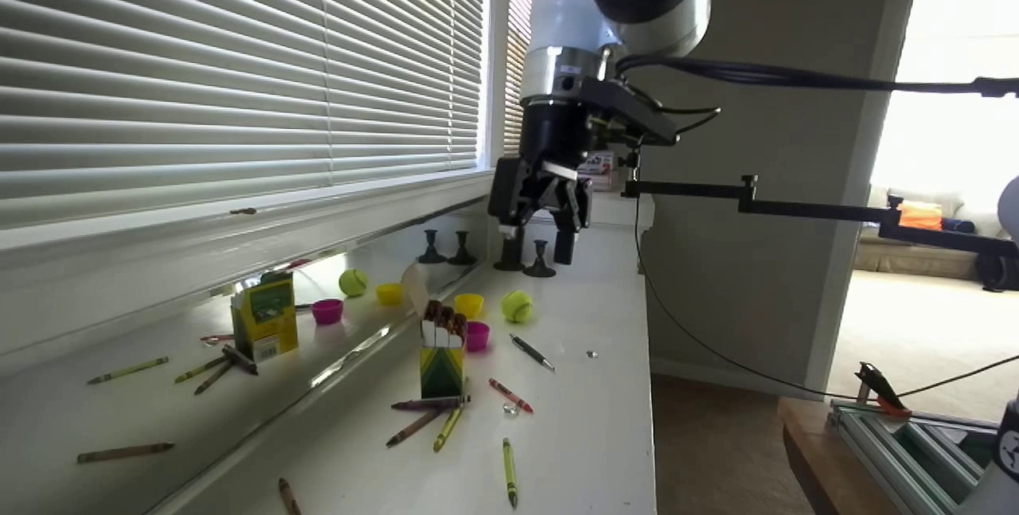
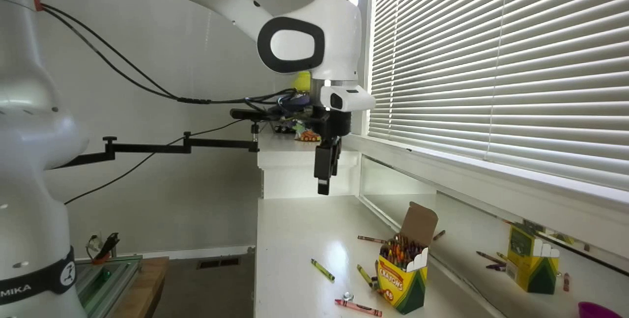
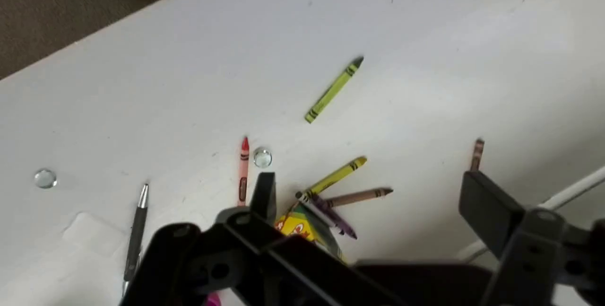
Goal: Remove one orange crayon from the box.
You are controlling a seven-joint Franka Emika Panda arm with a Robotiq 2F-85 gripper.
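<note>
The crayon box [image 1: 442, 372] stands upright with its lid open on the white shelf. It is dark green and yellow, and shows also in an exterior view [image 2: 403, 283]. Several crayons [image 2: 400, 251] stick up inside it; reddish and orange tips show, but I cannot single out one orange crayon. My gripper [image 1: 536, 243] is open and empty, well above the shelf, also seen in an exterior view [image 2: 324, 187]. In the wrist view the open fingers [image 3: 378, 197] frame the shelf, and the box [image 3: 300, 225] is partly hidden behind the left finger.
Loose crayons lie round the box, including red [image 1: 510, 396], yellow-green [image 1: 509, 471] and purple [image 1: 430, 403]. A pen [image 1: 532, 353], tennis ball [image 1: 517, 306], yellow cup [image 1: 469, 306], pink cup [image 1: 477, 337] and candlesticks [image 1: 540, 260] stand farther along. A mirror [image 1: 239, 396] lines the window side.
</note>
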